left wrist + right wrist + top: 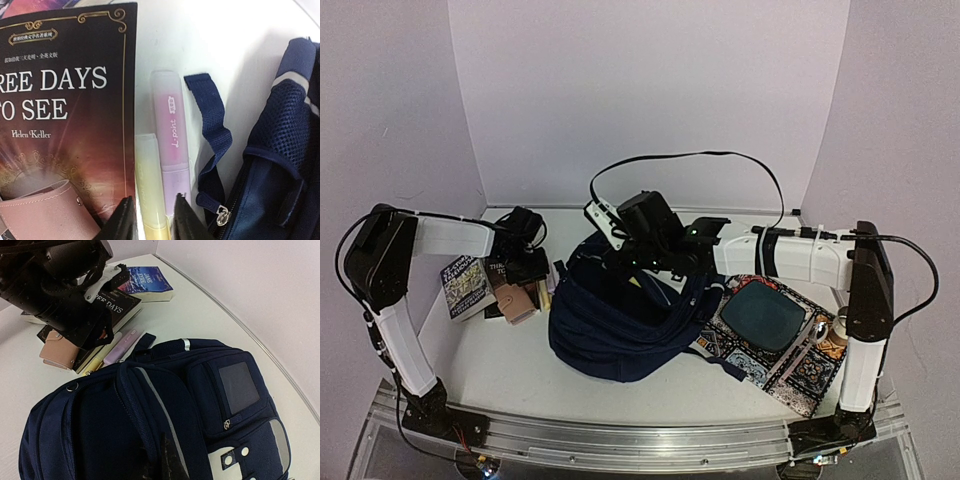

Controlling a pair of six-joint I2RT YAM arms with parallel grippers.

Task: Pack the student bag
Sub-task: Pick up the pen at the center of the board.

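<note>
The student bag (620, 335), navy with a white stripe and a grey-blue panel, lies mid-table; it also shows in the left wrist view (280, 175) and the right wrist view (200, 405). My right gripper (620, 262) (162, 465) is shut on the fabric of its top rim. My left gripper (532, 268) (152, 222) is open, low over the table left of the bag. Its jaws straddle a yellow highlighter (150, 185). A pink highlighter (170, 135) lies right beside it.
A black book "Three Days to See" (65, 110) with a pink wallet (45, 215) on it lies left of the highlighters. A second book (147, 282) lies farther left. A patterned mat (800, 375) with a dark teal slab (762, 315) lies right of the bag. A navy strap (212, 125) trails beside the pink highlighter.
</note>
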